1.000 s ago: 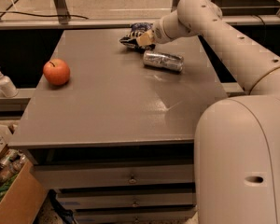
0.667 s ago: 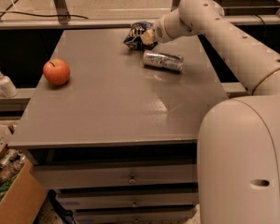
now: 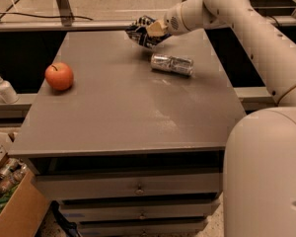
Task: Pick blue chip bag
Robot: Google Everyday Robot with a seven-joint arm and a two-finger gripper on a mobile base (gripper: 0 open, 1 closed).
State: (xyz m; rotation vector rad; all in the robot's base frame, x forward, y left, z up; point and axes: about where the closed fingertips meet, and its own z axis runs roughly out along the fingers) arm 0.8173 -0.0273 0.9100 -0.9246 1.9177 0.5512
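One blue chip bag [image 3: 139, 35] is clamped in the pincer [image 3: 154, 29] at the worktop's [image 3: 118, 112] far edge, its crumpled body jutting left of the pincer, near the silver can [image 3: 171, 64].

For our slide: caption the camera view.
Gripper at the blue chip bag, far edge of table; silver can and red apple nearby.

Dim, warm overhead light; pale sheen on the counter [image 3: 108, 107]; soft shadow under the tool [image 3: 153, 29] gripping the blue chip bag [image 3: 139, 34], upper centre.
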